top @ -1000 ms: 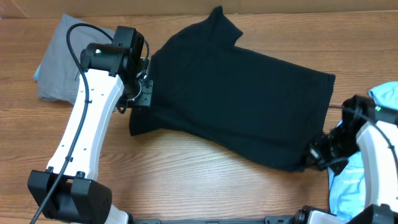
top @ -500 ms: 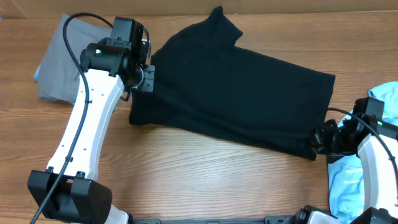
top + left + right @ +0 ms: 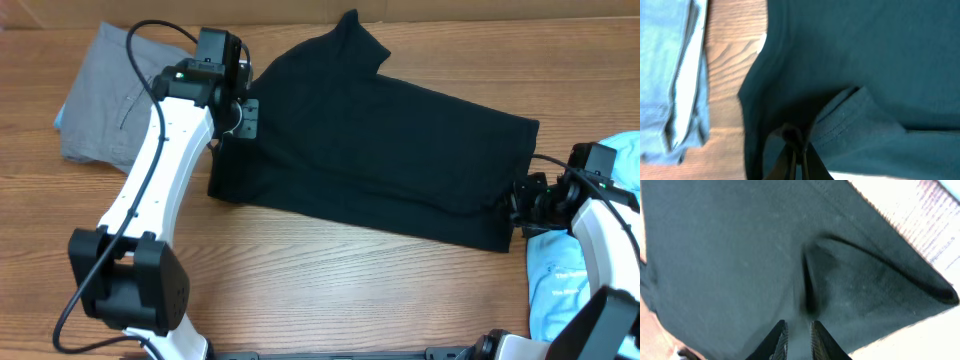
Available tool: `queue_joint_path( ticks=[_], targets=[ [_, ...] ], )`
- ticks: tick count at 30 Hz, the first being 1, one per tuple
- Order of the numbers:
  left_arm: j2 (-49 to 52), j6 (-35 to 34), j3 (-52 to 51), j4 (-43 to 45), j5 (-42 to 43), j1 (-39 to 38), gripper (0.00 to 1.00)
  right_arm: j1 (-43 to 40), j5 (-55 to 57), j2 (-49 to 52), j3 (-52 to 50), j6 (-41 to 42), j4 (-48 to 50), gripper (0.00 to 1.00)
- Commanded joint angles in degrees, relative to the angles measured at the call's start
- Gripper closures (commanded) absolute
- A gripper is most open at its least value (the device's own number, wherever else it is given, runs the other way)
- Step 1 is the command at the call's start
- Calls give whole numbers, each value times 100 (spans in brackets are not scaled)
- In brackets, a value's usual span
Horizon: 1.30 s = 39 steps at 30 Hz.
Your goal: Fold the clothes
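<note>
The black T-shirt (image 3: 380, 150) lies spread across the wooden table, collar end toward the left. My left gripper (image 3: 243, 118) is shut on a pinch of its left edge near the sleeve; the left wrist view shows the jaws (image 3: 799, 150) closed on bunched black cloth (image 3: 865, 60). My right gripper (image 3: 515, 205) is partly open at the shirt's right hem corner; in the right wrist view the fingers (image 3: 799, 330) are over the cloth (image 3: 740, 245), and a crease runs out from them. No white neck label shows.
Folded grey trousers (image 3: 100, 95) lie at the far left, also in the left wrist view (image 3: 675, 75). A light-blue printed shirt (image 3: 575, 290) lies at the right edge under my right arm. Bare wood (image 3: 330, 280) runs along the front.
My left gripper has moved toward the far side with the shirt's left edge. My right gripper has moved right and farther back, pulling the hem; the shirt lies flatter.
</note>
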Motion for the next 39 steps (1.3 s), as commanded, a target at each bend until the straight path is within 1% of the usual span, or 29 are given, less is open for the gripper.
queue_joint_path(
  ticks=[1, 3, 5, 7, 8, 10, 11, 13, 15, 18, 19, 20, 21, 23, 24, 25, 31, 33, 36, 39],
  targets=[
    [216, 133, -26, 291, 282, 20, 93, -17, 9, 195, 13, 125, 240, 82],
    [247, 138, -26, 468, 282, 22, 87, -17, 9, 232, 13, 118, 378, 82],
    [247, 273, -24, 595, 282, 22, 78, -20, 9, 229, 13, 76, 498, 82],
    [247, 376, -20, 638, 282, 22, 74, -17, 9, 229, 15, -129, 579, 82],
    [247, 393, -20, 636, 282, 22, 74, -17, 11, 229, 13, -422, 621, 75],
    [247, 396, -20, 599, 282, 26, 74, -17, 59, 234, 13, -997, 610, 48],
    [247, 393, -20, 577, 284, 26, 74, -4, 94, 245, 13, -1158, 562, 40],
    [247, 393, -20, 542, 308, 24, 75, 39, 184, 284, 13, -1405, 442, 34],
    [247, 391, -20, 514, 328, 20, 75, 111, 393, 365, 13, -1451, 393, 29],
    [247, 389, -20, 457, 350, 20, 75, 225, 535, 560, 13, -1453, 588, 26],
    [247, 389, -20, 424, 350, 22, 73, 256, 553, 640, 13, -1449, 686, 26],
    [247, 389, -20, 393, 348, 20, 72, 271, 551, 710, 13, -1449, 785, 27],
    [247, 389, -20, 356, 348, 20, 71, 293, 546, 807, 13, -1449, 901, 34],
    [247, 391, -20, 271, 345, 22, 69, 299, 485, 946, 13, -1449, 1019, 66],
    [247, 391, -20, 229, 343, 22, 68, 299, 420, 955, 13, -1453, 1023, 85],
    [247, 391, -20, 192, 345, 24, 67, 286, 376, 944, 26, -1473, 1021, 96],
    [247, 396, -20, 74, 323, 26, 61, -79, 350, 748, 413, -1469, 765, 96],
    [247, 396, -20, 63, 323, 26, 57, -223, 350, 693, 525, -1414, 737, 96],
    [247, 393, -20, 70, 323, 26, 46, -402, 273, 688, 584, -1161, 811, 96],
    [271, 442, -20, 96, 323, 26, 35, -457, 157, 688, 584, -1145, 824, 96]
  ],
)
